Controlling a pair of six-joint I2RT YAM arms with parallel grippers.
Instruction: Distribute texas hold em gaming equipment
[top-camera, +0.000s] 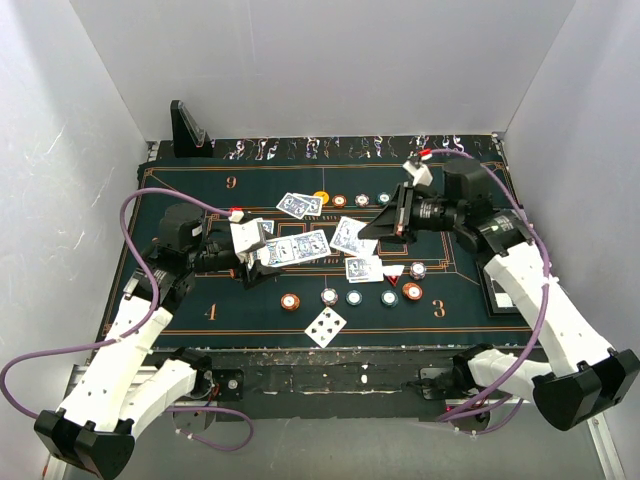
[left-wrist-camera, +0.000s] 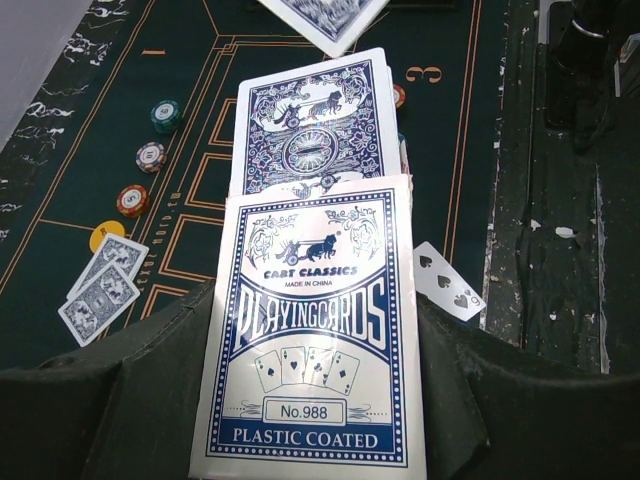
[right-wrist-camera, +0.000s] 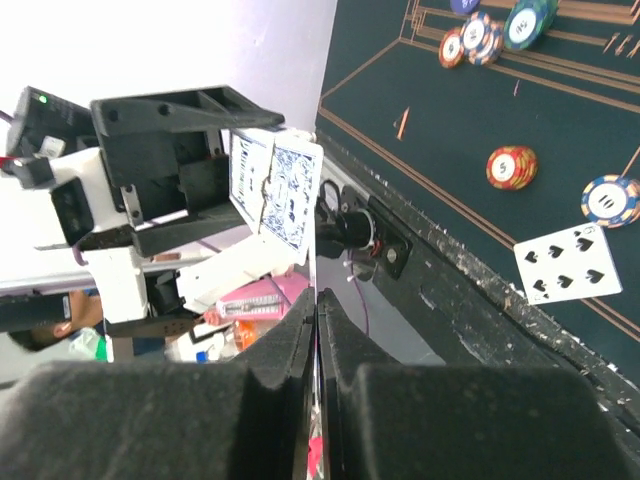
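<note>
While the left gripper (left-wrist-camera: 315, 300) hugs a blue and white card box (left-wrist-camera: 315, 350) between its jaws, a stack of blue-backed cards (left-wrist-camera: 315, 120) pokes out of the open top, above the green poker mat (top-camera: 190, 195). The right gripper (right-wrist-camera: 317, 300) faces it from the other side. Its jaws are pinched almost shut on a thin white edge that looks like a single card (right-wrist-camera: 315, 335) seen from the side. More cards lie on the mat, some face down. A six of spades (top-camera: 325, 327) lies face up near the front edge, and rows of poker chips (top-camera: 329, 296) sit close by. I think one card is being dealt. The pinch is on a very thin edge, so the card could slip and land in the wrong spot. The box is open, so if it tips, the whole stack could slide out. A low sweep could also knock the chips.
</note>
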